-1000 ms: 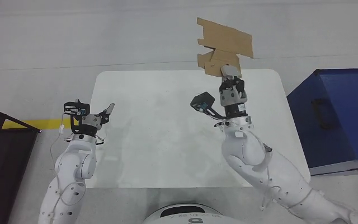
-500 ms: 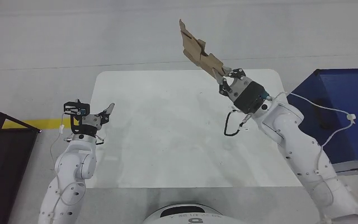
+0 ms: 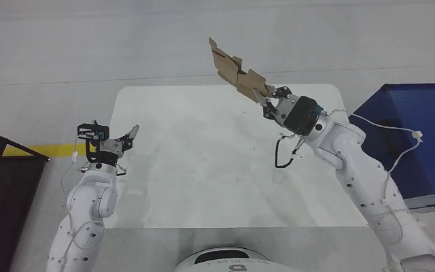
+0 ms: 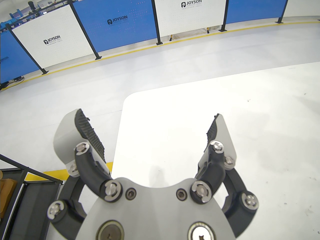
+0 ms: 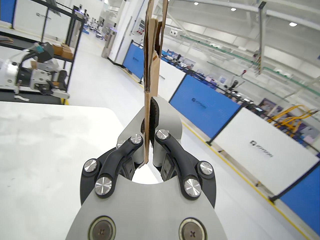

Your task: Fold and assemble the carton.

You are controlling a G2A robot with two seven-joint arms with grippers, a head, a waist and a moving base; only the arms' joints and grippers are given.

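Note:
A flat brown carton (image 3: 234, 68) is held in the air above the table's far edge, right of centre, seen nearly edge-on. My right gripper (image 3: 270, 99) is shut on its lower end. In the right wrist view the carton (image 5: 152, 51) rises as a thin folded sheet from between the shut fingers of the right gripper (image 5: 149, 111). My left gripper (image 3: 129, 134) hangs at the table's left edge, open, with nothing between its fingers. In the left wrist view the left gripper (image 4: 150, 128) has its ribbed pads wide apart over the white table (image 4: 225, 116).
The white table (image 3: 204, 170) has rounded corners. A blue bin (image 3: 397, 143) stands off its right side. A dark rack (image 3: 17, 177) with a yellow floor line sits to the left. Blue and white partition panels (image 4: 175, 8) stand far off.
The right arm swung round and out to the right, and the carton turned from face-on to nearly edge-on and moved left. The left arm has stayed still.

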